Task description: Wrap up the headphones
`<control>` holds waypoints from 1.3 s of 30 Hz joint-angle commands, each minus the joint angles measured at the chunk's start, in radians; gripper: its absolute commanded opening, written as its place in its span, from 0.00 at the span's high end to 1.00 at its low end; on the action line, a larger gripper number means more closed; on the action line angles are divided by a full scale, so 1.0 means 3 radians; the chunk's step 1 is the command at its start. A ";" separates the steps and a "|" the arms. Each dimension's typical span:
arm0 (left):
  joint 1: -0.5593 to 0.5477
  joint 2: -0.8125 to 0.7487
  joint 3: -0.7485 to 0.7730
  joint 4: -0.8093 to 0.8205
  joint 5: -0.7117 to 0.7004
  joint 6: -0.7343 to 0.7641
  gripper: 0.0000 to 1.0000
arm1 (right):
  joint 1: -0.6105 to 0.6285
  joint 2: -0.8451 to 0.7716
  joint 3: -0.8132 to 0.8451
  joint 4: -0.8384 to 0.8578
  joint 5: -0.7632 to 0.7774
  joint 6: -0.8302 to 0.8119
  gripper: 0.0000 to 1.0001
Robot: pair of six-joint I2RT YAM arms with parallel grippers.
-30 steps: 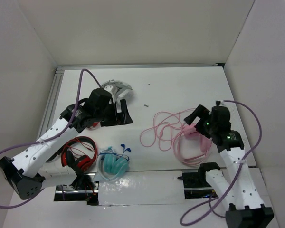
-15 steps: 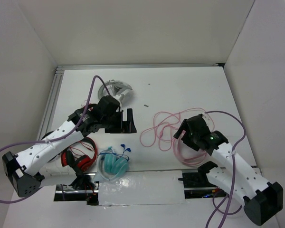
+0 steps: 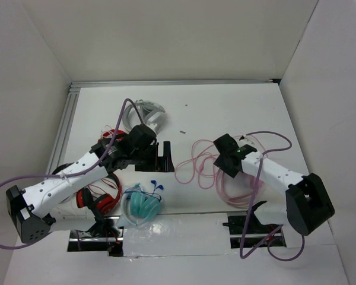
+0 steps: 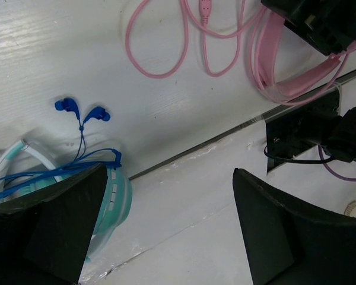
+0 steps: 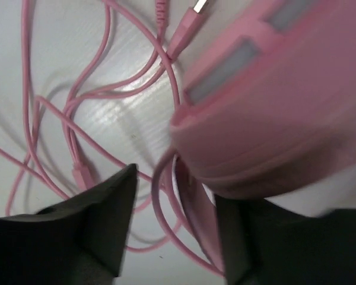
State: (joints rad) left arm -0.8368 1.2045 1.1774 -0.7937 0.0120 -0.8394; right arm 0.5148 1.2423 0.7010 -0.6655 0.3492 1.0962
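Red-and-black headphones (image 3: 101,199) lie farthest left of the pink headphones (image 3: 237,199). The teal headphones (image 3: 141,205) and a pair of blue earbuds (image 3: 156,186) sit between them and the pink set.

Beyond the teal pair hangs the left gripper (image 3: 168,156), which has travelled rightward over the last second, toward the pink headphones. Its jaws are spread wide with nothing in them, and its wrist view looks down on the teal set and the near loops of the cable (image 3: 193,163). That cable sprawls loose on the table (image 3: 225,113) just left of the pink headphones. Its loops keep the same shape as a second ago, so no wrapping has begun.

Further right, the right gripper (image 3: 222,155) has swung down and leftward from above the earcup (image 5: 273,107) to the headphones' left edge, where the cable gathers. Its wrist view shows the fingers apart, with a pink strand or two running through the gap and the earcup just beyond them. Nothing looks pinched yet. The headband (image 4: 267,59) curves toward the near side, untouched.

With the right gripper closing on the cable, the step in hand is probably a first grasp, one arm steadying the headphones while the other gathers the cord.
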 commanded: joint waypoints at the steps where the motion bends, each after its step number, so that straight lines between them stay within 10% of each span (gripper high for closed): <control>1: -0.0064 -0.0109 -0.0023 0.0084 -0.0019 -0.0091 0.01 | 0.0022 0.0169 0.0215 0.0255 0.0201 0.0232 0.44; 2: -0.0084 -0.0103 -0.0023 0.0069 -0.0025 -0.0116 0.01 | 0.0017 0.0195 0.0301 0.0229 0.0252 0.0252 0.70; 9: -0.0192 0.0014 0.0073 0.0058 -0.0025 -0.0101 0.01 | -0.0146 0.0201 0.0532 0.0096 0.0513 0.0263 1.00; 20: -0.0473 0.0734 0.0604 0.0804 -0.0131 -0.0122 0.01 | -0.0264 -0.0163 0.1319 -0.0348 0.0513 0.0314 1.00; 39: -0.0698 0.2110 0.2124 0.0468 -0.1533 -0.0479 0.01 | -0.0289 0.0645 0.2991 -0.1172 0.0677 0.0447 1.00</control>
State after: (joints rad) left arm -1.0473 1.7950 1.7542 -0.6247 -0.3534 -0.9497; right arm 0.4294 1.4452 1.5280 -0.9859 0.5110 1.2091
